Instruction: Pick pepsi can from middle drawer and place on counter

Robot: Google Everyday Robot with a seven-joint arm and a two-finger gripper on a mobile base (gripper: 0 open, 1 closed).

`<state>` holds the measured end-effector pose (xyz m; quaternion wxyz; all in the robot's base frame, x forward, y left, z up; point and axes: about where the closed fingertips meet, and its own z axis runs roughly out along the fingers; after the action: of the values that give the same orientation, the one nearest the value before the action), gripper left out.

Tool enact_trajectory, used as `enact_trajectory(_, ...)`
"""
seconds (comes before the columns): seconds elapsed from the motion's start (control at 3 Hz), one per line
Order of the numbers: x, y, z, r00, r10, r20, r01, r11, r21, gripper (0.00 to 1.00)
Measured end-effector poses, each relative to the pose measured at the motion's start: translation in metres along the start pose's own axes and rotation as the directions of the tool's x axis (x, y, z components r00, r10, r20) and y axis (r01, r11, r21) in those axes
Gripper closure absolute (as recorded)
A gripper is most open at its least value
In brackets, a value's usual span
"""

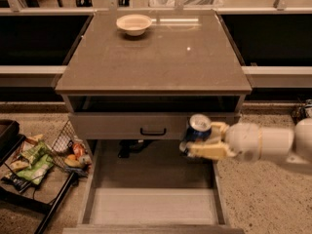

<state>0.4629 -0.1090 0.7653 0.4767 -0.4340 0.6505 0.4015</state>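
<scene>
My gripper (199, 139) is shut on the pepsi can (197, 128), a dark-blue can with a silver top. I hold it upright in the air at the right, level with the grey drawer front and its black handle (152, 131). The can is clear of the middle drawer (151, 204), which stands pulled out below with a pale floor. The counter (161, 57) is the glossy grey-brown top of the cabinet, above and behind the can. My pale arm (273, 143) comes in from the right edge.
A pale bowl (134, 24) sits near the back of the counter, slightly left of centre. A wire rack with snack bags (34, 160) stands on the floor to the left of the drawer. A dark object (127, 147) lies at the back of the drawer.
</scene>
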Motion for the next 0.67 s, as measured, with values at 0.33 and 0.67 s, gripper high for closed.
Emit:
enact_trajectory(0.33,-0.105,-0.035,-0.027,0.998,-0.06,-0.016,0.061,0.9936,0.095,1.0)
enact_trajectory(0.67,-0.178,-0.071,-0.012,0.996,-0.088,-0.018,0.09,0.9833,0.158,1.0)
